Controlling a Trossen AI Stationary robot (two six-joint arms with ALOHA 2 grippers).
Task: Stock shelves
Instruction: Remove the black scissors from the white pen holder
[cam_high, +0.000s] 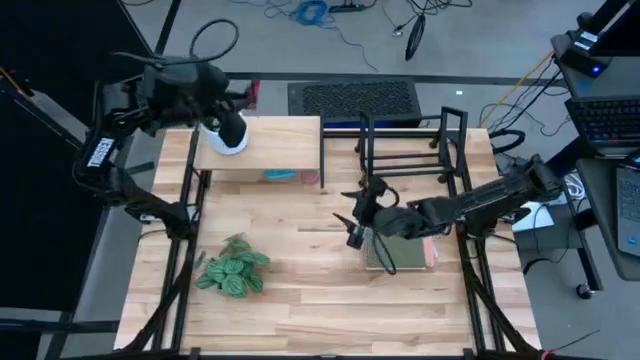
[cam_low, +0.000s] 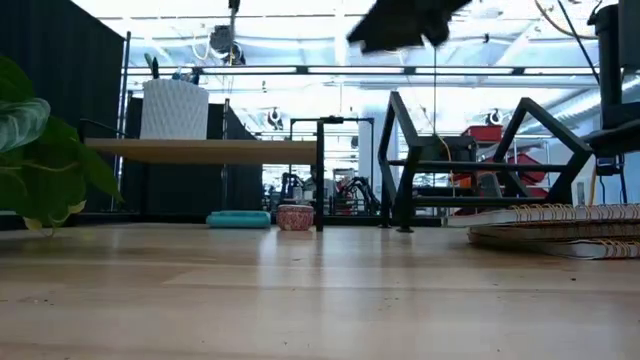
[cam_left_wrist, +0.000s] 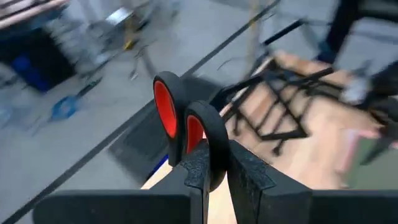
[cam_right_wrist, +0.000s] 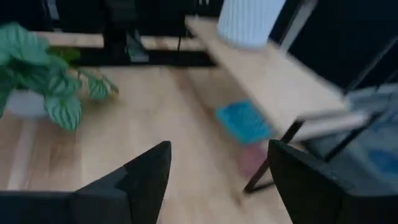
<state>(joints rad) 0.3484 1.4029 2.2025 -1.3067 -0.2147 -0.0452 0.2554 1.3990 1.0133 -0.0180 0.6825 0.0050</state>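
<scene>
The pale-wood riser shelf (cam_high: 262, 146) stands at the desk's far edge toward the left, and a white ribbed pot (cam_high: 227, 138) sits on its top near the left end. Under it lie a flat teal thing (cam_low: 238, 218) and a small reddish bowl (cam_low: 295, 216). Just beside it, along the same far edge toward the right, stands the black wire-frame rack (cam_high: 405, 145), with nothing on it that I can make out. The left gripper (cam_left_wrist: 214, 171) hangs over the shelf's left end, above the pot, its fingers closed on a pair of scissors with black, red-lined handles. The right gripper (cam_high: 352, 226) is lifted above the middle of the desk (cam_high: 300, 290), in front of the rack, with its fingers (cam_right_wrist: 146, 177) spread wide and bare. Spiral-bound notebooks (cam_low: 560, 228) lie stacked flat on the desk under the right arm, toward the right edge. A leafy green plant (cam_high: 234, 268) sits near the front left corner, well apart from both shelves.
</scene>
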